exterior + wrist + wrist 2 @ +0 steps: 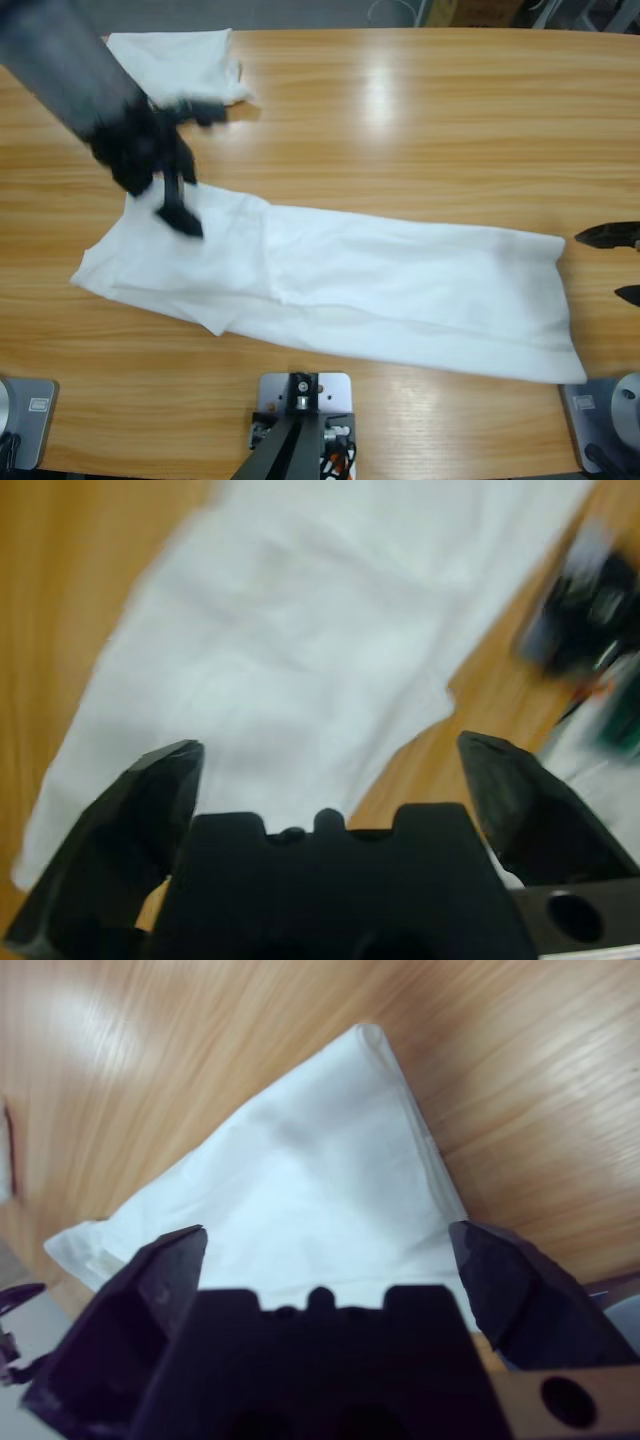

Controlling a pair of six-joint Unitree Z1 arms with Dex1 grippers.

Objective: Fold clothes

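Observation:
A white T-shirt (400,290) lies folded lengthwise into a long strip across the table's front, its left end wider and creased. My left gripper (203,170) comes in from the upper left and hangs open just over that left end. In the left wrist view the cloth (300,630) fills the space ahead of the open left gripper (330,750), with nothing between the jaws. My right gripper (612,264) stands open at the right edge, just off the strip's right end. The right wrist view shows a corner of the shirt (320,1180) ahead of the right gripper (330,1232), ungripped.
A second white garment (175,62) lies as a loosely folded bundle at the table's back left corner, close behind the left arm. Bare wood (430,130) stretches across the back middle and right of the table.

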